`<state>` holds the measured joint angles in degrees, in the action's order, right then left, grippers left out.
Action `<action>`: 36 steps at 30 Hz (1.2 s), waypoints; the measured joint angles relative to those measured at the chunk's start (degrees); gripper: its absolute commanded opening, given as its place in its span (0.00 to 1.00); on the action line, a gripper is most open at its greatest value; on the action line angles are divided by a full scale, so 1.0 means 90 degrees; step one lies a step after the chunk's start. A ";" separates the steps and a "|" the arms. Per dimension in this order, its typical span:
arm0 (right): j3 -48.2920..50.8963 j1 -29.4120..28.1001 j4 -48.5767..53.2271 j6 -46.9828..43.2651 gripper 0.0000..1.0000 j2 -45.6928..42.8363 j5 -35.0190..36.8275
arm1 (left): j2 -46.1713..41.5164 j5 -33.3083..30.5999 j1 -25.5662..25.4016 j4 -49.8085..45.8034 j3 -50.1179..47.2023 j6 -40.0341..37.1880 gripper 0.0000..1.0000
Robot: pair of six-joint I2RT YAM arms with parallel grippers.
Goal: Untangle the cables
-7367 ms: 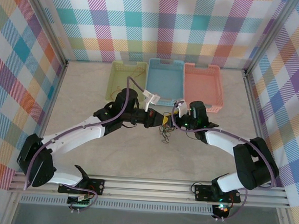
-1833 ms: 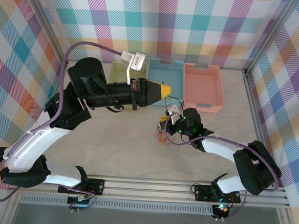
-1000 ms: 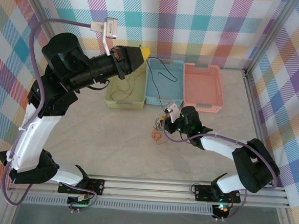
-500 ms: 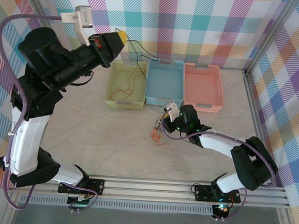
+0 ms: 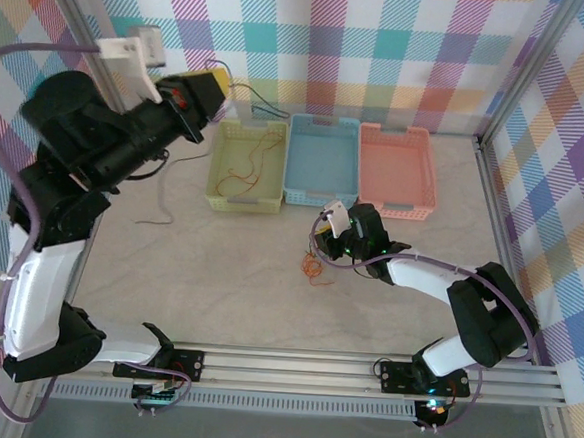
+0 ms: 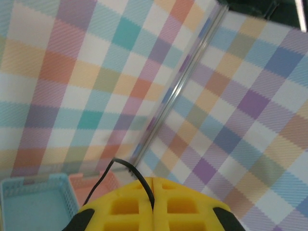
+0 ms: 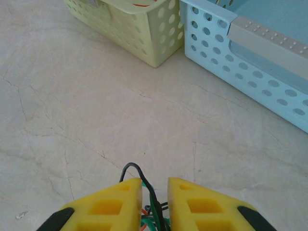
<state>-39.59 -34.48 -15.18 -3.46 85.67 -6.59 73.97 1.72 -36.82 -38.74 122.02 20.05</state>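
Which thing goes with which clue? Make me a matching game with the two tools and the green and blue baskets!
Things:
1. left tool
2. right tool
3. green basket
4. blue basket

Clues:
A. middle of the basket row
B. up high, pinching a black wire
C. an orange wire lies inside
D. low over the table, tangle in its grip

Pairs: 1-B, 2-D, 3-C, 4-A

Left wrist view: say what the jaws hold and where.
A thin black cable, pinched between the shut jaws of the left gripper; which stretch cannot be told.
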 measured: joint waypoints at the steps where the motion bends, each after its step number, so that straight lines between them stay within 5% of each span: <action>1: 0.0000 0.0000 0.0000 0.0000 0.22 0.0000 0.0000 | -0.0070 0.0063 0.0002 0.0039 -0.0294 0.0012 0.00; 11: 0.0155 0.0000 -0.0204 0.0034 0.45 -0.0177 -0.0005 | -0.0933 0.0731 0.0002 0.0984 -0.4252 0.0313 0.00; 17: 0.0692 0.0000 -0.0741 0.0046 0.51 -0.0777 -0.0104 | -0.0993 0.0925 0.0002 0.1615 -0.5870 0.0410 0.00; 36: 0.1989 -0.0002 -0.2970 -0.0056 0.67 -0.1780 -0.1579 | -0.0648 0.0510 0.0024 0.2212 -0.6861 0.0340 0.00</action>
<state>-21.69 -34.50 -41.91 -3.97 69.65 -20.80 68.14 6.31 -36.60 -18.83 60.27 23.11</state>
